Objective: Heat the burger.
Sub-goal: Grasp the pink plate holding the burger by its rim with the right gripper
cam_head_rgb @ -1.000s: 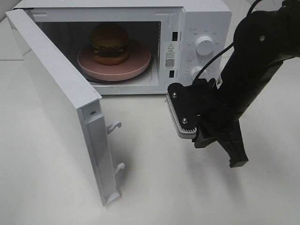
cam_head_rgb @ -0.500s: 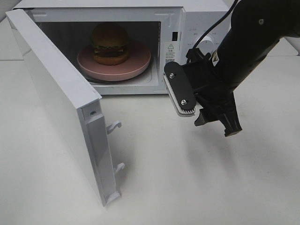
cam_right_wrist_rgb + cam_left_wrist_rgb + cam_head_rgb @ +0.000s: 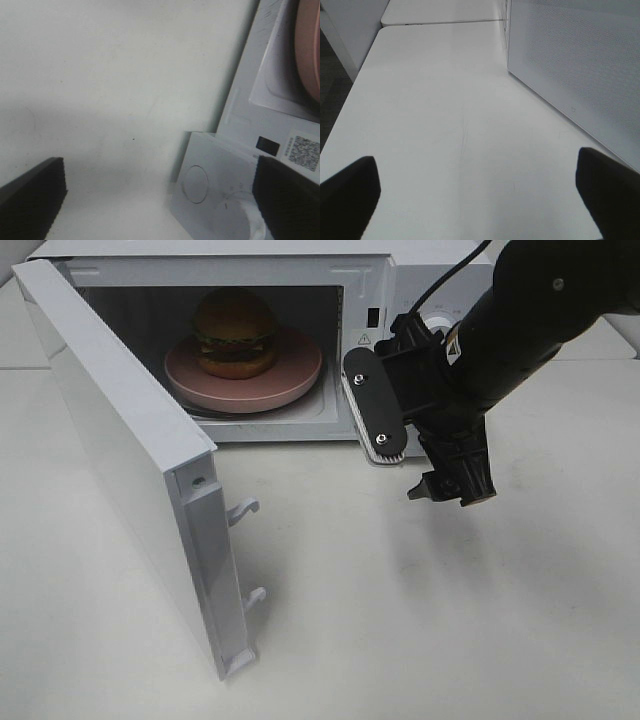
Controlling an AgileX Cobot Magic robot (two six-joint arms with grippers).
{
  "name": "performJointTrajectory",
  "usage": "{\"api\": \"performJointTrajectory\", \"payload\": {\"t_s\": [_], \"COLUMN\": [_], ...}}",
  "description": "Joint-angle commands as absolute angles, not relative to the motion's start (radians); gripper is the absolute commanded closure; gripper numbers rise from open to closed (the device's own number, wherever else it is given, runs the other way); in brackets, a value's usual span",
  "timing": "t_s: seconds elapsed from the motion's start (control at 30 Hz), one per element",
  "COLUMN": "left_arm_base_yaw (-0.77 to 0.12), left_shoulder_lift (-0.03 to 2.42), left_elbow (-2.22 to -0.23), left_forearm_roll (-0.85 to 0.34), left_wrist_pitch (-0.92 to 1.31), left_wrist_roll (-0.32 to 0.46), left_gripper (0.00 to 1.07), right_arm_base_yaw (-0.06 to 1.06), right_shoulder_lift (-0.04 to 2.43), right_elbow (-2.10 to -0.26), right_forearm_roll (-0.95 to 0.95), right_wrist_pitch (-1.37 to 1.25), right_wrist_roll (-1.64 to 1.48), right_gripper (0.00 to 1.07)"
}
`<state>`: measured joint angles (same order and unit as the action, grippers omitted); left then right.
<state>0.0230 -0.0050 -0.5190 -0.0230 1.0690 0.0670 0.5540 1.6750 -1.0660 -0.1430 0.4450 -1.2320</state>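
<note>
While the door [image 3: 120, 450] of the white microwave [image 3: 420, 275] is standing swung wide, the burger [image 3: 235, 332] is sitting inside the cavity on a round pink plate [image 3: 295, 380], a little left of the plate's middle as the high camera sees it. It is standing upright, with the bun dome facing up and the layers lying flat, so its stack axis is running vertical. It is round in plan, with no sideways long axis to tell.

- Top bun: glossy, smooth, golden-brown.
- Under the bun: frilled green lettuce, a thin red band and a dark patty.
- Plate: smooth pink disc with a low rim.
- Microwave: boxy, with flat panels.
- Door edge: two small white latch hooks [image 3: 245, 508] are sticking out.

The right gripper [image 3: 412, 468] is hanging in front of the control panel, above the pale bench [image 3: 400, 620] and clear of the burger. It is black and angular. Its fingers [image 3: 378, 420] are standing wide apart with nothing between them, and one is carrying a pale ribbed pad. Its wrist view is showing a QR label [image 3: 304, 150].

The left gripper [image 3: 480, 200] is showing only in its own wrist view. There its dark fingers [image 3: 347, 195] are spread wide over bare bench, beside a white panel with fine dots [image 3: 580, 65].
</note>
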Motion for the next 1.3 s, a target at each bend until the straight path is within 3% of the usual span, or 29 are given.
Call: {"api": "performJointTrajectory", "payload": {"t_s": [0.03,0.33,1.3], "left_arm_base_yaw": [0.024,0.024,0.024], "left_shoulder_lift": [-0.021,-0.021,-0.021], "left_elbow": [-0.516,-0.516,-0.516], "left_forearm_roll": [-0.028,-0.028,-0.028], "left_wrist_pitch": [1.07,1.07,1.07], "left_wrist_roll": [0.068,0.068,0.068], "left_gripper": [0.07,0.07,0.07], "right_arm_base_yaw": [0.551,0.551,0.632], "right_shoulder_lift": [1.677,1.682,1.924], "right_elbow": [-1.074,-1.08,-1.38], "right_forearm_roll": [-0.154,-0.176,-0.166], "right_wrist_pitch": [0.419,0.383,0.363], "right_wrist_roll": [-1.237,-1.239,-1.264], "right_gripper": [0.08,0.1,0.15]}}
